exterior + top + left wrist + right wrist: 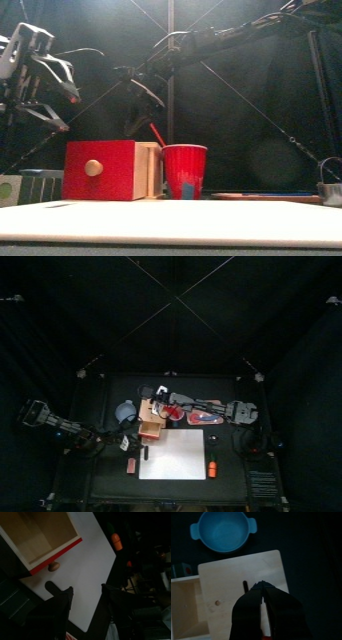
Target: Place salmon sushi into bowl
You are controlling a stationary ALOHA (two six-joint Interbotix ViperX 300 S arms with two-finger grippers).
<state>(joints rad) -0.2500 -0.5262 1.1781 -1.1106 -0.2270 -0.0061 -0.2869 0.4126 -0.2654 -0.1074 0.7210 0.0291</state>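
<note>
The salmon sushi (131,465) is lying on the table near its front left corner, just beside the white board (174,454). It is showing only from above, tiny and dim. Its long side seems to be running from the front edge to the back. The bowl (223,531) is sitting near the left edge, just left of the box (238,567). The left gripper (87,589) is hanging wide open. The right gripper (263,587) is hanging pinched almost shut, holding nothing I can see
</note>
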